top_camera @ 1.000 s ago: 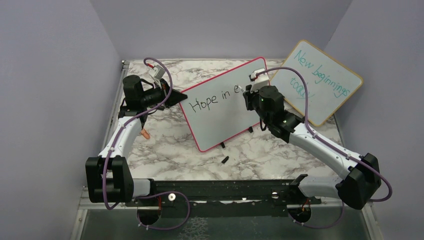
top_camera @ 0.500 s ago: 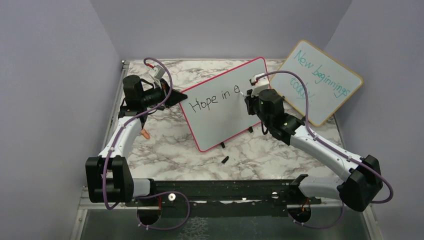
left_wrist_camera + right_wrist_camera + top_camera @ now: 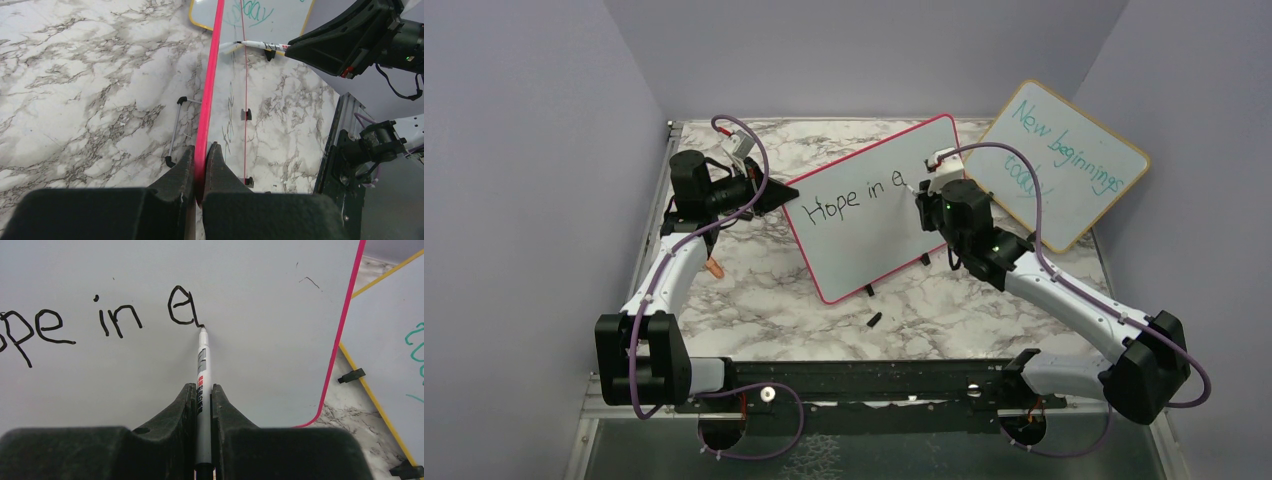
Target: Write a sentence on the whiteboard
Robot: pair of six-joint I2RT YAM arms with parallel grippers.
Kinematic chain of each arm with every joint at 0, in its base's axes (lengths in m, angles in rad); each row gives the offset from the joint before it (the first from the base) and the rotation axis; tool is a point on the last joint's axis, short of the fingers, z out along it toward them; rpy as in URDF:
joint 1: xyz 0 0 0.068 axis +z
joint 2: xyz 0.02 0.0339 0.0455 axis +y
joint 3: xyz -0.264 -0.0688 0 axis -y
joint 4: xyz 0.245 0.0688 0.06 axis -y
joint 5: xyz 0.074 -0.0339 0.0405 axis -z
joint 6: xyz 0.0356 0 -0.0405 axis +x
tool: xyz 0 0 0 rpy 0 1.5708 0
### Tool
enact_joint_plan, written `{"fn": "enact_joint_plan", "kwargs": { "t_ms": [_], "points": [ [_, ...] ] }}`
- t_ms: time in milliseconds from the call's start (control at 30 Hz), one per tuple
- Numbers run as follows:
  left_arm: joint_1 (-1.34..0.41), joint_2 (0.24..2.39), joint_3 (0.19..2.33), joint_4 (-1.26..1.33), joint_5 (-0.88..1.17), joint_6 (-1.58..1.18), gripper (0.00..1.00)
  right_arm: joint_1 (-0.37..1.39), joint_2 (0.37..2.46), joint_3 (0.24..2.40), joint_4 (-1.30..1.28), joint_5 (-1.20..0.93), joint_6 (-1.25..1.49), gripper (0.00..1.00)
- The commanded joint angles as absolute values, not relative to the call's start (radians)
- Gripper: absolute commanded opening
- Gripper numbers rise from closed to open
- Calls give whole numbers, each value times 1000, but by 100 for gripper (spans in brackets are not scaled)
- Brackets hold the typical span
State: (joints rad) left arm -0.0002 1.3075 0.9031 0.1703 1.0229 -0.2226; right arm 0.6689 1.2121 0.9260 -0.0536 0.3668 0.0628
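The whiteboard (image 3: 874, 225) with its pink-red frame stands tilted mid-table; it also fills the right wrist view (image 3: 250, 285). The sentence (image 3: 849, 198) reads "Hope in e" in black, seen closer in the right wrist view (image 3: 115, 320). My left gripper (image 3: 769, 195) is shut on the board's left frame edge (image 3: 206, 125). My right gripper (image 3: 201, 390) is shut on a white marker (image 3: 202, 365), whose tip touches the board at the foot of a new stroke just right of the "e". The marker also shows in the left wrist view (image 3: 260, 45).
A yellow-framed board (image 3: 1064, 160) with teal "New beginnings today" leans at the back right, close behind my right arm. A small black cap (image 3: 874, 320) lies on the marble table (image 3: 754, 300) in front of the whiteboard. A small orange object (image 3: 715, 268) lies near my left arm.
The right gripper has drawn the marker down, starting the next letter after the "e". The left gripper and the board have not moved.
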Motion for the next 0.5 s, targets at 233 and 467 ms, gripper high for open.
{"fn": "enact_joint_plan", "kwargs": {
  "t_ms": [233, 467],
  "points": [
    [-12, 1344, 867, 62, 958, -60, 0, 653, 1247, 985, -9, 392, 37, 1],
    [-12, 1345, 867, 62, 959, -60, 0, 645, 1264, 1017, 30, 388, 25, 1]
  ]
}}
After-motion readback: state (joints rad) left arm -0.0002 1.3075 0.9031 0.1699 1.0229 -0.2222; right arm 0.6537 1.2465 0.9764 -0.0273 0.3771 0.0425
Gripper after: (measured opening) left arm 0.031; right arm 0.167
